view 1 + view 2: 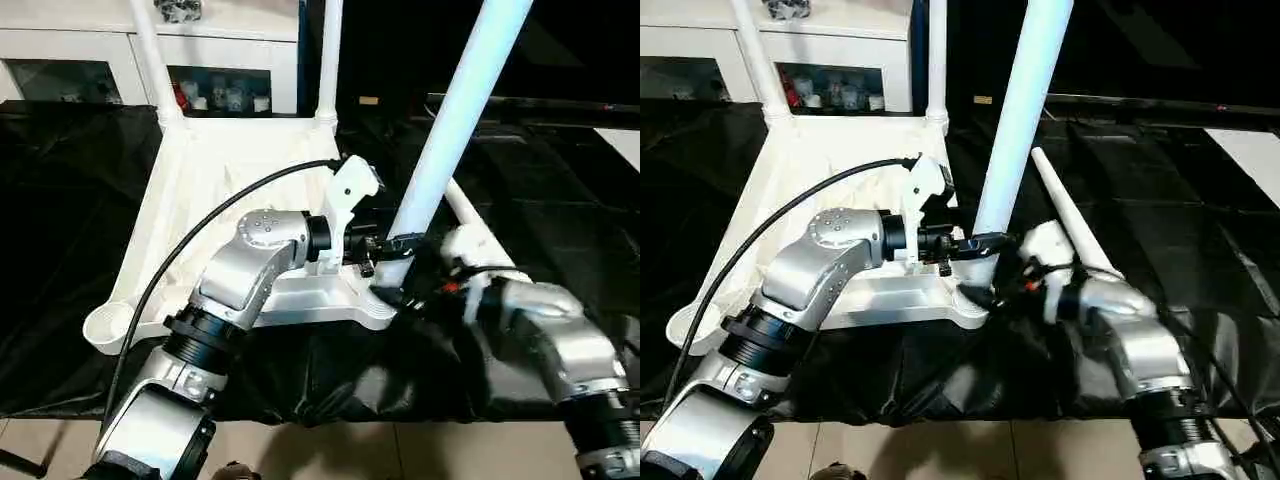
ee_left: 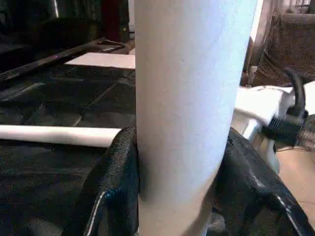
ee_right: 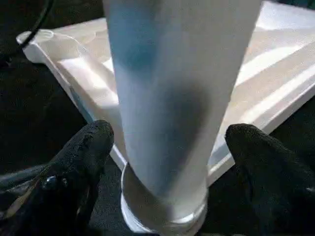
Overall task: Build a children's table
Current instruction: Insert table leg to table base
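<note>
Standing upside down on a black cloth (image 1: 560, 200), the white table top (image 1: 230, 170) shows its ribbed underside to the camera. Two legs (image 1: 150, 55) are already upright in the two far corner sockets. The near left socket (image 1: 108, 325) is round and has nothing in it.

In the near right corner socket (image 3: 162, 216) a third leg (image 1: 455, 120) stands, leaning a little to the right as it goes up. The left gripper (image 1: 395, 243) comes from the left and is closed on this leg low down, just above the socket; in the left wrist view its two black fingers (image 2: 115, 177) press against both sides of the tube. The right gripper (image 3: 170, 147) is around the same leg from the right side, but its fingers (image 3: 86, 147) stand apart from the tube, with a gap on each side, so it is open and holds nothing.

The fourth leg (image 1: 1070, 215) lies flat on the cloth, behind the right gripper, pointing away from the robot and apart from the table top.

A black cable (image 1: 200, 235) runs along the left arm, over the table top.
</note>
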Available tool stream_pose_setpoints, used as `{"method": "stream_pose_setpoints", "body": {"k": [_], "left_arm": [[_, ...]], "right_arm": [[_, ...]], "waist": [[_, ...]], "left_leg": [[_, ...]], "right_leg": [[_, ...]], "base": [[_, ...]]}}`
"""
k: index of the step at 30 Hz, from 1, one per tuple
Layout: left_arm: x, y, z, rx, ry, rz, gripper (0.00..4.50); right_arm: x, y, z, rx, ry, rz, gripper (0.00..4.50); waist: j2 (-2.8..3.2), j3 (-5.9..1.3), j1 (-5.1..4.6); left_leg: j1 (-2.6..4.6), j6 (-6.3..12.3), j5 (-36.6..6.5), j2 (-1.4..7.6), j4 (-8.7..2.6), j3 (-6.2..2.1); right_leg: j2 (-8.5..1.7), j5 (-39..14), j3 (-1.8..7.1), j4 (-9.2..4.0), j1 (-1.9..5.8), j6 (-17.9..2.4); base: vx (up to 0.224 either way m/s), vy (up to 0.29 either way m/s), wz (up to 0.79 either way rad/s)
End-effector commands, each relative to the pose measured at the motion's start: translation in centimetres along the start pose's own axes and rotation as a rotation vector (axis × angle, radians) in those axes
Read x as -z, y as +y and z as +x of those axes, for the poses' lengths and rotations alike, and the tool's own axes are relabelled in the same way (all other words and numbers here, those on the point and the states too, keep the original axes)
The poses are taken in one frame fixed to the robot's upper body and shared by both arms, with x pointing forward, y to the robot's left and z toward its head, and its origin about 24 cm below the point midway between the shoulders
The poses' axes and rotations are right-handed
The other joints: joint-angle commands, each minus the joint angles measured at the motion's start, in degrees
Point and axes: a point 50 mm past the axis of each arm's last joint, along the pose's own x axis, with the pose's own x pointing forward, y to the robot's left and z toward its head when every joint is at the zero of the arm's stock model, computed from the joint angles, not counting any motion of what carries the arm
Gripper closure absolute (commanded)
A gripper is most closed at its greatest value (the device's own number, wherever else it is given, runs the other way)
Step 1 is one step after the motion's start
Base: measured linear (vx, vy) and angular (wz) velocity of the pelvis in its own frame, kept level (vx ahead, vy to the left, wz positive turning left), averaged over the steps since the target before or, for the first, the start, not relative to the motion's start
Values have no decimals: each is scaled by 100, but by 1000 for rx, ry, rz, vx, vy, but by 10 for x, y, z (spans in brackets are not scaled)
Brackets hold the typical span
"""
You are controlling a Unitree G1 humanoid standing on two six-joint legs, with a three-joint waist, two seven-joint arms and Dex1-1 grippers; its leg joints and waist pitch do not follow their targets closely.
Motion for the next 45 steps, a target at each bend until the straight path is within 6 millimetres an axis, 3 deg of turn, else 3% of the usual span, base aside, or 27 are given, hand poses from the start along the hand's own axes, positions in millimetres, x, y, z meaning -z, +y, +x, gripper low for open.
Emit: {"method": "stream_pose_setpoints", "body": {"k": [1, 3, 9, 12, 16, 18, 23, 35, 41, 45], "left_arm": [[17, 4, -1, -40, 109, -12, 262], [17, 4, -1, -35, 110, -12, 262], [18, 4, -1, -23, 117, -10, 262], [19, 3, -1, -15, 121, -9, 262], [19, 2, 0, -6, 124, -10, 262], [19, 2, 0, -5, 125, -10, 262], [20, 1, -1, 1, 129, -10, 262], [21, 0, -2, 16, 138, -13, 262], [22, -1, -2, 21, 141, -15, 262], [22, -2, -3, 26, 145, -16, 262]], "right_arm": [[0, -3, 3, 24, 13, -11, 75], [1, -3, 4, 26, 15, -3, 78], [3, -4, 9, 28, 27, 3, 157], [4, -4, 11, 29, 27, 4, 167], [1, -4, 14, 16, 5, 7, 171], [-1, -3, 15, 5, -10, 25, 133], [-3, -6, 16, 29, -11, -2, 123], [-6, -5, 15, 5, -37, -5, 123], [-7, -3, 16, -11, -53, -10, 123], [-7, -2, 17, -14, -56, -12, 163]], "waist": [[-35, -378, 20], [-28, -375, 14], [-26, -380, 9], [-35, -369, 9], [-32, -365, 2], [-33, -370, 2], [-32, -370, -3], [-20, -362, -5], [-11, -371, -2], [-2, -369, 1]], "left_leg": [[38, 90, -1754, 66, -422, -8], [44, 81, -1822, 72, -429, -11], [43, 85, -1809, 70, -432, -7], [43, 88, -1848, 67, -432, -3], [45, 68, -1894, 74, -441, -13], [43, 76, -1877, 72, -439, -13], [37, 64, -1864, 74, -442, -10], [46, 66, -1941, 77, -452, -14], [37, 78, -1842, 79, -450, -6], [42, 76, -1851, 79, -453, -5]], "right_leg": [[-239, -2367, 162, -591, 217, -774], [-238, -2338, 157, -591, 215, -807], [-240, -2178, 164, -581, 225, -865], [-242, -2282, 164, -594, 226, -856], [-250, -2412, 162, -604, 218, -799], [-250, -2393, 164, -604, 221, -797], [-249, -2312, 165, -594, 220, -837], [-248, -2428, 166, -612, 210, -805], [-242, -2145, 174, -584, 220, -901], [-240, -2136, 174, -581, 223, -923]], "base": [[0, 0, 0], [0, 0, 0], [0, 0, 0], [0, 0, 0], [0, 0, 0], [0, 0, 0], [0, 0, 0], [0, 0, 0], [0, 0, 0], [0, 0, 0]]}}
